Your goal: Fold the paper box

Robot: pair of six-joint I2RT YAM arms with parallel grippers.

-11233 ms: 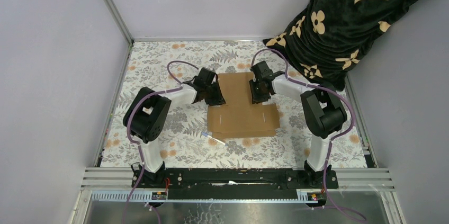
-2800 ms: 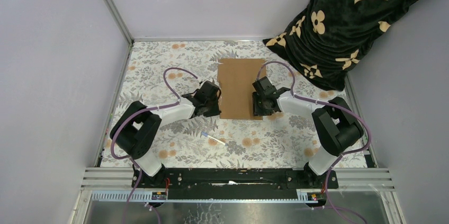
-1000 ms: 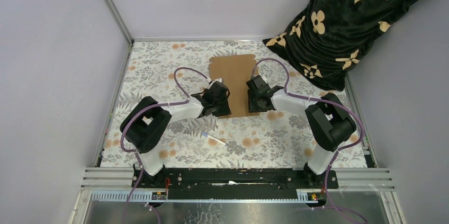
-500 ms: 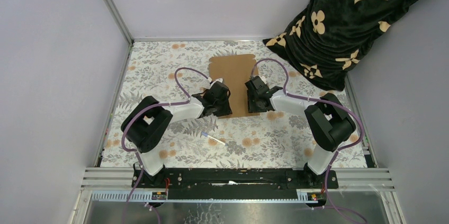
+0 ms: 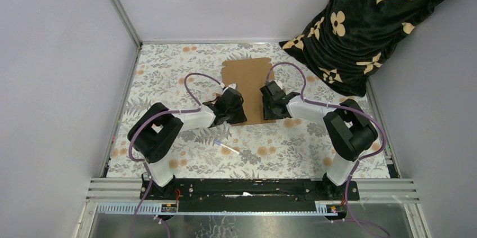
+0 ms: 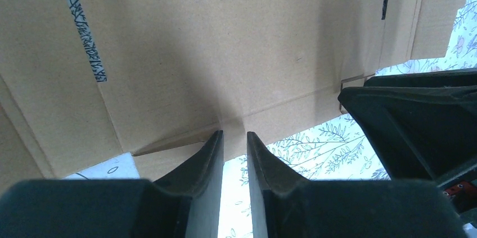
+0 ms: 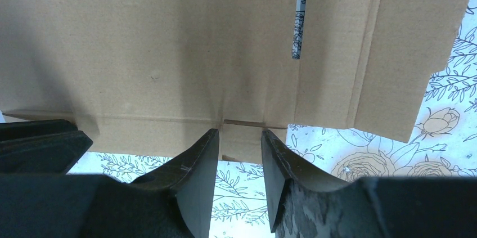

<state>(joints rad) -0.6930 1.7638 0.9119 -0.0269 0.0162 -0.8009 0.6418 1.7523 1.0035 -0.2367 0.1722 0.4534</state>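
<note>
The paper box [image 5: 250, 80] is a flat brown cardboard sheet lying at the back middle of the table. Both grippers stand at its near edge. My left gripper [image 5: 241, 117] is at the near left corner. In the left wrist view its fingers [image 6: 235, 134] are a narrow gap apart, tips at the folded edge of the cardboard [image 6: 225, 41], with tablecloth showing between them. My right gripper [image 5: 269, 114] is at the near right corner. Its fingers [image 7: 240, 132] are wider apart, tips at a small tab on the cardboard's [image 7: 169, 41] edge.
A small white stick [image 5: 226, 147] lies on the floral cloth in front of the left gripper. A black patterned cloth [image 5: 371, 24] is heaped at the back right. Grey walls close off the left, back and right. Each wrist view shows the other gripper alongside [image 6: 416, 131] [image 7: 39, 142].
The wide near panel seen first is now folded over, and the sheet has slid away from me while both grippers have come slightly nearer. Over the last second almost nothing has moved.
</note>
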